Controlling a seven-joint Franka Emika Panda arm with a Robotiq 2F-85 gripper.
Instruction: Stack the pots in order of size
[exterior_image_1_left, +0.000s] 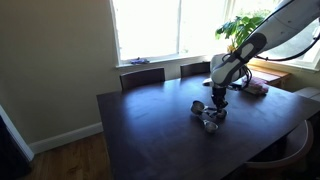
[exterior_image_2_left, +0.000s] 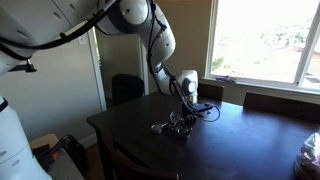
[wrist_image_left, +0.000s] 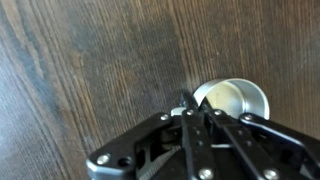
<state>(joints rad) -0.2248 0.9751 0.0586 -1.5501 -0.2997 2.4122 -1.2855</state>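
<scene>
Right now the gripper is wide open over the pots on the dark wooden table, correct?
Not open: the wrist view shows the gripper nearly shut at the rim of a silver pot. It is over the pots on the dark wooden table.

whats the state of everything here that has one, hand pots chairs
hand, nearly shut, tips right at a pot's rim; unclear whether it pinches a handle
nearest pot, upright on the table, mouth up, empty
pots, grouped on the table, not in one stack
chairs, pushed in at the table's far edge
</scene>
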